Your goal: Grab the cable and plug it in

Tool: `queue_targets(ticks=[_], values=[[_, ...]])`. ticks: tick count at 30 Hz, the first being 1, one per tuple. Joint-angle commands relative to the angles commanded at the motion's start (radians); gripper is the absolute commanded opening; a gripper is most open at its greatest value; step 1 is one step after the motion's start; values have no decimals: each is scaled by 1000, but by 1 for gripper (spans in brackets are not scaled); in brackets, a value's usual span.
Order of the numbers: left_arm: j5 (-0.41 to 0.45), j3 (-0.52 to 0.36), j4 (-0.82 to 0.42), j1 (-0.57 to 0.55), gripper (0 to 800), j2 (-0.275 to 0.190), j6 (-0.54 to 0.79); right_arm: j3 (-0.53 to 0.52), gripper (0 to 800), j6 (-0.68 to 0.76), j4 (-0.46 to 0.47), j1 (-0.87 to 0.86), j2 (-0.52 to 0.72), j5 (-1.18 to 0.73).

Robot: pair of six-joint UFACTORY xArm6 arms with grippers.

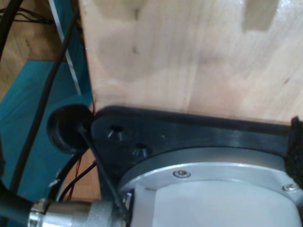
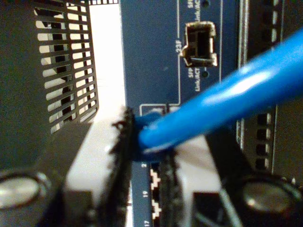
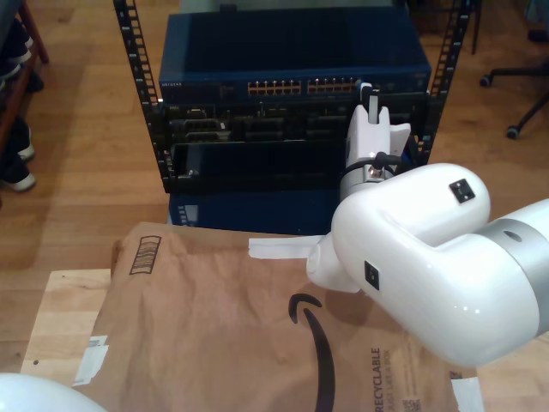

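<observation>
The bright-blue cable [image 2: 227, 94] runs out from between the fingers [image 2: 109, 142] of my second gripper [image 2: 149, 137], which is shut on it. The fingers hide the cable's plug end. Just beyond the fingertips is the blue face of a network switch [image 2: 151, 56], with an open metal-framed port [image 2: 199, 45] and numbered ports lower down. In the exterior view my second gripper [image 3: 371, 99] reaches up to the switch [image 3: 292, 86] near the right end of its port row. The first wrist view looks at a wooden tabletop [image 1: 189, 56] and a black base plate [image 1: 189, 132].
The switch sits in a black rack [image 3: 129, 77] on the wooden floor beyond the table. A brown paper mailer [image 3: 214, 326] covers the table. Thick black cables [image 1: 42, 104] hang past the table edge over a teal mat [image 1: 19, 104]. Shoes [image 3: 13, 167] and a chair caster [image 3: 515, 130] stand at the sides.
</observation>
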State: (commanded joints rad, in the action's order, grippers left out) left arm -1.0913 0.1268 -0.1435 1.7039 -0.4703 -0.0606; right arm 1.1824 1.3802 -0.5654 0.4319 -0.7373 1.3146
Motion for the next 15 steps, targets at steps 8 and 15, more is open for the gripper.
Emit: queue_targets(ticks=[8,15], values=[[0,0,0,0,800,0,0,-5,0,0,18,0,2,0],[0,0,0,0,800,0,0,0,0,0,20,0,0,0]])
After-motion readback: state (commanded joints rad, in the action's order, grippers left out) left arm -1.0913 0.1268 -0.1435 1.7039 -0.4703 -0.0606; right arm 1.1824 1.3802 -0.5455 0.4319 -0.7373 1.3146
